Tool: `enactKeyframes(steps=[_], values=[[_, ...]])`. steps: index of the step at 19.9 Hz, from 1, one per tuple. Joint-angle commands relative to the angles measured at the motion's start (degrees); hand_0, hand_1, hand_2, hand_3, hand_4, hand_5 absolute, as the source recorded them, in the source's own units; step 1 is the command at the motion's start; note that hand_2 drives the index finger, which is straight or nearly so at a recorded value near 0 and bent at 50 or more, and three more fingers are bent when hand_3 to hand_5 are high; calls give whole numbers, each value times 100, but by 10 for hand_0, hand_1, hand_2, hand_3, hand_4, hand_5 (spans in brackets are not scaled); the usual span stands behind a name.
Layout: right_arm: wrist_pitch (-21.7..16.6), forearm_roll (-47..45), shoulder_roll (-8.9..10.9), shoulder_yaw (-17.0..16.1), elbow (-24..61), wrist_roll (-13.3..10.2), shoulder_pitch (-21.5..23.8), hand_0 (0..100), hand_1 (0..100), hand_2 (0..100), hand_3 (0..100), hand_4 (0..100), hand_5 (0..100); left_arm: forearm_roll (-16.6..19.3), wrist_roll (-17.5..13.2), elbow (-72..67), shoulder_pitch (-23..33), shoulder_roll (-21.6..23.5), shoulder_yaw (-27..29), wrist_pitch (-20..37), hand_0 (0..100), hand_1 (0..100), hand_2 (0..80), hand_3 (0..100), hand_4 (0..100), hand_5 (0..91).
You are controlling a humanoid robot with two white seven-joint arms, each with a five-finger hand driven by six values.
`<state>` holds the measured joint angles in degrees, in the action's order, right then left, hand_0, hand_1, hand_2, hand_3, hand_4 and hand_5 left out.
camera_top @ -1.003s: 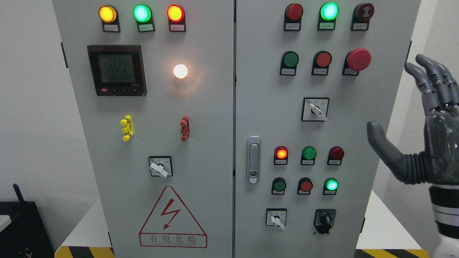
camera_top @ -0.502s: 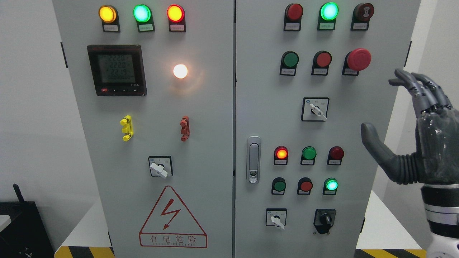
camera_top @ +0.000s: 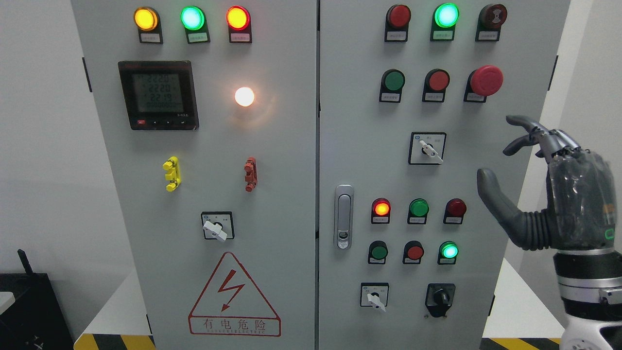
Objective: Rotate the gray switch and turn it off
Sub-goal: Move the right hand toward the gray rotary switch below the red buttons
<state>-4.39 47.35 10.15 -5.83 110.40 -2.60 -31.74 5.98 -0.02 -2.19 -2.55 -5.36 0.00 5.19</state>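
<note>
The right hand (camera_top: pixel 549 194) is raised at the right edge of the gray cabinet (camera_top: pixel 291 291), its fingers (camera_top: pixel 527 126) loosely bent forward, thumb spread, grasping nothing. The gray switch (camera_top: pixel 430 150) sits mid-height on the right door, below the red mushroom button (camera_top: pixel 486 80), its white lever pointing down-right. The hand is near it but not touching.

Three white-handled rotary switches (camera_top: pixel 426 148), one black selector switch (camera_top: pixel 440 297), one red mushroom button (camera_top: pixel 486 80), one digital meter (camera_top: pixel 158 95), one robot hand (camera_top: pixel 554 194).
</note>
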Motion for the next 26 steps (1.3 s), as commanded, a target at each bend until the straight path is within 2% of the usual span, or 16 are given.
enactKeyframes(steps=[1,3,6,10,18,26], values=[[219,2,-180,197,-141,-12,-17,233,273,359,730,783,992,0,2,-1,0,0,185,0,120,389,0,0,0,0],[245,2,-189,214,-141,-12,-17,191,281,381,735,785,994,0,2,-1,0,0,185,0,120,389,0,0,0,0],[377,2,-365,337,-141,-12,-43,116,287,419,743,790,995,0,2,-1,0,0,185,0,120,389,0,0,0,0],[517,11,-391,442,-141,-3,-69,65,294,423,749,803,997,0,2,8,0,0,185,0,120,389,0,0,0,0],[597,3,-602,601,-150,-21,-131,46,329,405,837,836,997,0,2,-1,0,0,185,0,120,389,0,0,0,0],[764,29,-752,697,-229,-56,-254,40,383,461,907,869,1000,0,2,0,0,0,185,0,120,389,0,0,0,0]])
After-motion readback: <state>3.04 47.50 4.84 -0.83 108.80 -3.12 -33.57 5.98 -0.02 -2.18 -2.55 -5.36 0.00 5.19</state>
